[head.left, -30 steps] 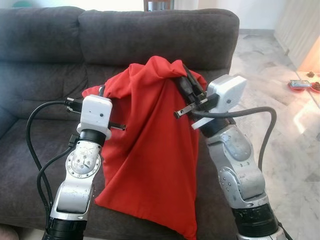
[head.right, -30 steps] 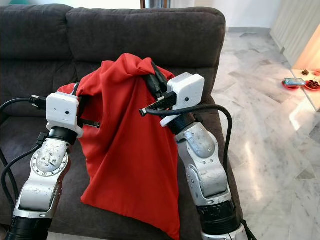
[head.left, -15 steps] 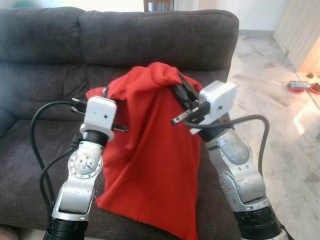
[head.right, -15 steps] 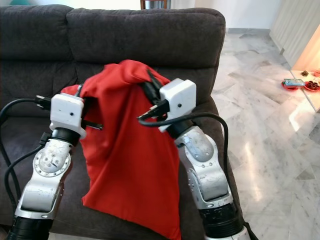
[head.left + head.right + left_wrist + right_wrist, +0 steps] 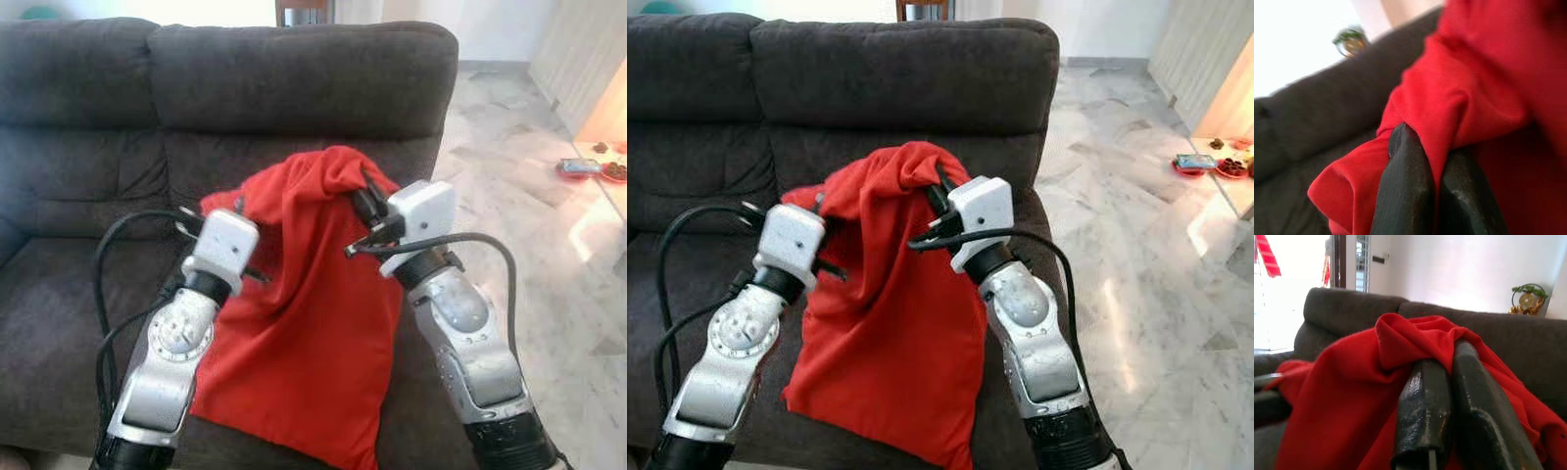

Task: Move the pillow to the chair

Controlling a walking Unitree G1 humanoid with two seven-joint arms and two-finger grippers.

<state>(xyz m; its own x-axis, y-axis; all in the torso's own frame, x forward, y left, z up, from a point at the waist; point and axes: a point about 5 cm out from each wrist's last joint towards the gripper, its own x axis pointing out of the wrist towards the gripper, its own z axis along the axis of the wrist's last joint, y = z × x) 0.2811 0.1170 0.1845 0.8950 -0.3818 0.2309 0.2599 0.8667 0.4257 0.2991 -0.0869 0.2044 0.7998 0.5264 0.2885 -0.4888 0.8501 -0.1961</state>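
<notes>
1. Left eye view shows us the red pillow [image 5: 313, 323] hanging in front of the dark grey sofa [image 5: 245, 88], held up by both of our arms.
2. We hold the pillow's top right corner with our right gripper [image 5: 364, 201]. In the right wrist view its two black fingers [image 5: 1425, 406] are pressed together with red cloth bunched over their tips.
3. We hold the pillow's top left corner with our left gripper [image 5: 235, 209]. In the left wrist view its fingers [image 5: 1405, 186] pinch a fold of the red cloth between them.
4. The pillow looks soft and saggy. Its top is pulled up in front of the sofa's back cushion, and its low corner droops down past the front edge of the seat, between our two arms.
5. Black cables [image 5: 108, 284] loop out from our left wrist, and another one curves away from our right wrist.
6. Off the right end of the sofa we see a shiny marble floor [image 5: 1136, 255]. Some small things [image 5: 1195, 164] lie near the far right edge of that floor, too tiny for us to tell what they are.
</notes>
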